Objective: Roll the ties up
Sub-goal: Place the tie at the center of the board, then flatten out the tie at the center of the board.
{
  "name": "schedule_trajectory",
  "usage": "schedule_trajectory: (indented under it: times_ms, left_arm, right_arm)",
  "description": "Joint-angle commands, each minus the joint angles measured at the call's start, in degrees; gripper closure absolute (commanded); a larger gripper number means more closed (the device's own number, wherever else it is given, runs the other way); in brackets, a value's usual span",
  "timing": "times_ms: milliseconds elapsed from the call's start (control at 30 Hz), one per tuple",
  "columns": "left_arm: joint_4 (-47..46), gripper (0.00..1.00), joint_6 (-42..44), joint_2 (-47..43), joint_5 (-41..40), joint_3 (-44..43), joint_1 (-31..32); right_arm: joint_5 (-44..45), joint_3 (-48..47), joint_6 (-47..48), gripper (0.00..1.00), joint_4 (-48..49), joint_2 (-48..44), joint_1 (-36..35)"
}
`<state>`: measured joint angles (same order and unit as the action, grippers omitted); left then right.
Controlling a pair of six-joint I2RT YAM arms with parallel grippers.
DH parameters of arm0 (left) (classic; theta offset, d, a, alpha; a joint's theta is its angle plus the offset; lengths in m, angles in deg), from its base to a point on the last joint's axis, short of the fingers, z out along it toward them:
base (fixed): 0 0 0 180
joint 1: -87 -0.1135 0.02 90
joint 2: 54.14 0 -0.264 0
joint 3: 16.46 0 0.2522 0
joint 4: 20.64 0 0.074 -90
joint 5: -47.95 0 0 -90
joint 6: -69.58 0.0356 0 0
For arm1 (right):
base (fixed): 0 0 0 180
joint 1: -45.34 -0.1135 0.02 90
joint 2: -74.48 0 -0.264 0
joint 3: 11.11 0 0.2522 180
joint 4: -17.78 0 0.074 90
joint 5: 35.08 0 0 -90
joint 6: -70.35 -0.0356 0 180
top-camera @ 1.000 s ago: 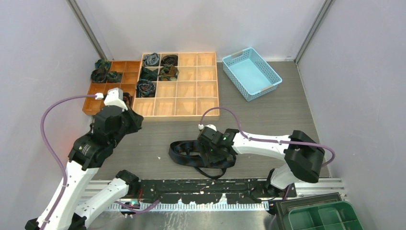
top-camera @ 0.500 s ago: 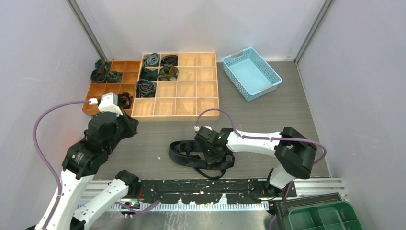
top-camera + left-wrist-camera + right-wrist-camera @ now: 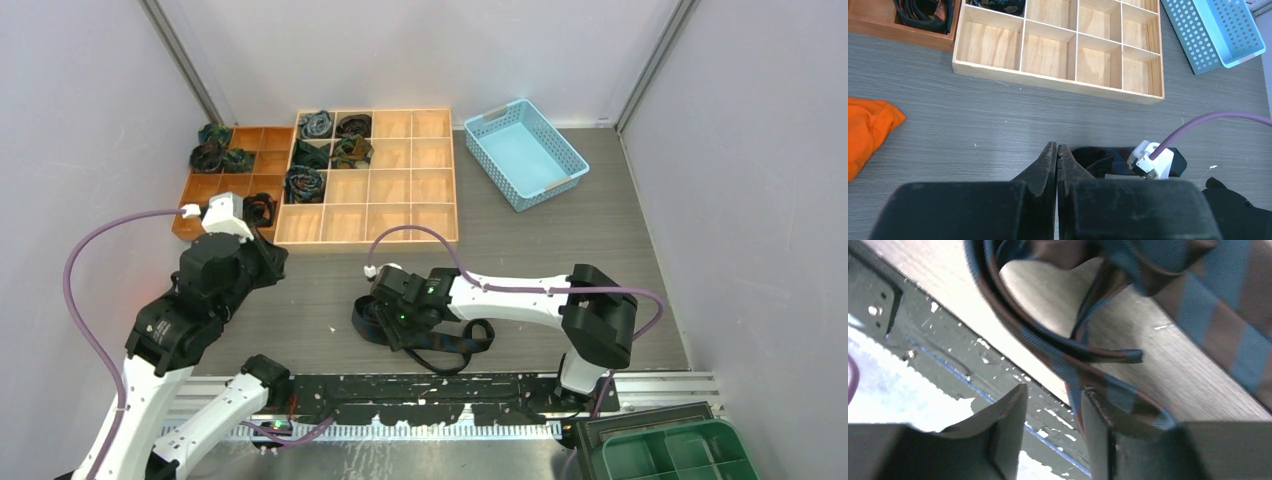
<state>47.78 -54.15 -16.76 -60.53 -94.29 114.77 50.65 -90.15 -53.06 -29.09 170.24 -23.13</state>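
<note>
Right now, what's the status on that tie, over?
Left end effector shut, empty. Right end effector open over the loose striped tie, not yet rolled. Orange cloth lies clear of it.

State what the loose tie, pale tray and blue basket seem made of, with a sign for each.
Tie: woven fabric, slight sheen; fine ribbed weave, soft folds.
Tray: bare pale wood, matt; grain lines show.
Basket: probably moulded plastic; uniform blue, perforated walls.
</note>
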Motion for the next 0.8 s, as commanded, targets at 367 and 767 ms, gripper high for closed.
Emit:
schedule_trajectory:
  times_ms: [367,767]
  left_arm:
    - [-0.9,1.00,1.3,-0.6,-0.1,-2.8,0.2]
    - [0.3,1.00,1.4,-1.0,-0.5,-4.2,0.2]
  right_arm:
    - [12.0,0.2,5.1,0.18,-4.4,-1.9,0.5]
    - [3.9,2.7,4.8,0.79,0.5,1.0,0.5]
